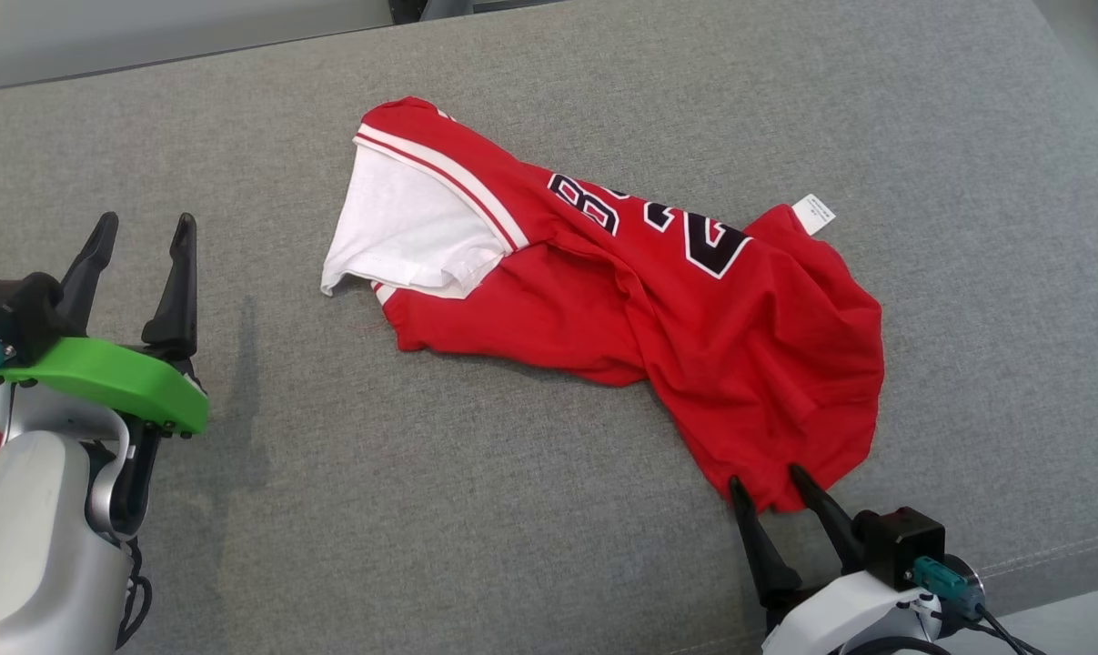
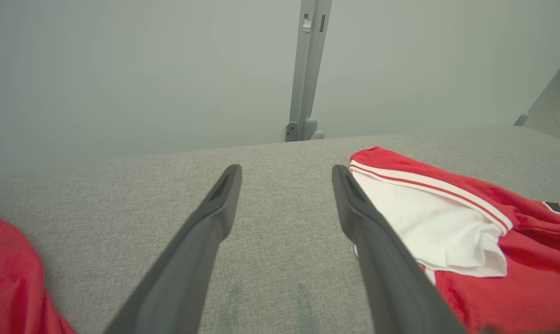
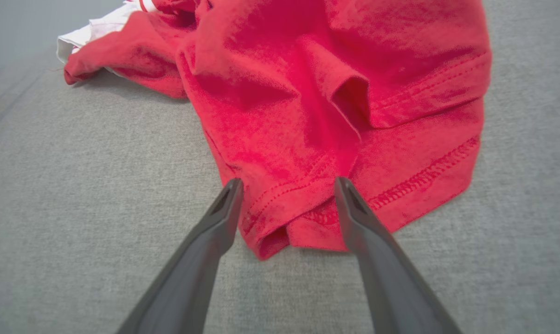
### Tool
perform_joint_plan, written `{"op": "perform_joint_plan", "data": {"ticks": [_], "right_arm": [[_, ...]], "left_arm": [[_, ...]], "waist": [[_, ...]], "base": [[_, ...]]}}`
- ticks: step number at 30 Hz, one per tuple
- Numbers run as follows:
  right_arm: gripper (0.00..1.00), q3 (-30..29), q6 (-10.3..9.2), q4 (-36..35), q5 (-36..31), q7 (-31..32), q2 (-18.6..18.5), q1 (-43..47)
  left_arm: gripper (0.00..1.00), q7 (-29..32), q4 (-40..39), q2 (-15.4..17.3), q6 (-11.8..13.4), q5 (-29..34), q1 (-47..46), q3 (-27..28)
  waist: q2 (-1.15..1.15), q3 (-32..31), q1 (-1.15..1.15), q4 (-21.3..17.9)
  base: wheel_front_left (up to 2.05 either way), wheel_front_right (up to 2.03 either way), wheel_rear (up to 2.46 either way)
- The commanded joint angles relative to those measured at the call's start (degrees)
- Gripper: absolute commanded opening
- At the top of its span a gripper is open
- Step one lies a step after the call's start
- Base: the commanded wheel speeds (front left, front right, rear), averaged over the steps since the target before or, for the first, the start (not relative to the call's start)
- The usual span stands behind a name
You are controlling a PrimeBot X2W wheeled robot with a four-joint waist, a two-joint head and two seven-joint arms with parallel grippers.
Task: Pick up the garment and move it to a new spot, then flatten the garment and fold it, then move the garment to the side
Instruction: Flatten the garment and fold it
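Straddling the nearest hem corner of the crumpled red jersey with white trim and black numerals (image 1: 694, 337), the right gripper (image 1: 765, 476) is standing with its two dark fingers spread wide. In the right wrist view the stitched hem fold is lying between the tips, and the jaws are not pinching it.

Over at the near left, the left gripper (image 1: 146, 220) is also hanging open, holding nothing and pointing across bare cloth, well apart from the jersey. A bright green plastic bracket (image 1: 112, 373) is sitting on its wrist. A second piece of red cloth (image 2: 6, 278) is showing at the left edge of the left wrist view.

The jersey is lying in the middle of the grey woven fabric surface (image 1: 421, 500), bunched and running diagonally from the near right to the far left. A white inner panel (image 1: 403, 227) is folding out at its left end, and a small white label (image 1: 814, 214) is sticking out at the far right side. Beyond the surface's far edge, a grey metal post (image 2: 307, 69) is rising against a pale wall.
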Motion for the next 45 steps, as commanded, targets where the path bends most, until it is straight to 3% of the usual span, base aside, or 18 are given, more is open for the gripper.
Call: {"op": "perform_joint_plan", "data": {"ticks": [1,19,45], "right_arm": [[1.0,0.4,-0.08,-0.5,0.0,0.5,-0.1,0.7],[1.0,1.7,-0.08,-3.5,0.8,3.6,-0.1,3.3],[1.0,2.3,-0.08,-1.9,0.4,3.6,-0.1,2.5]], "left_arm": [[1.0,-0.5,0.2,0.5,-0.1,-0.6,-1.0,-0.1],[1.0,-1.1,1.1,0.7,0.4,-1.2,-1.2,-0.7],[1.0,-1.7,1.7,0.9,0.9,-1.9,-0.2,-1.6]], "waist": [[0.0,0.0,0.0,0.0],[0.0,0.2,0.0,-0.1],[0.0,-0.8,0.0,0.4]], "base": [[0.0,0.0,0.0],[0.0,0.0,0.0],[0.0,0.0,0.0]]}}
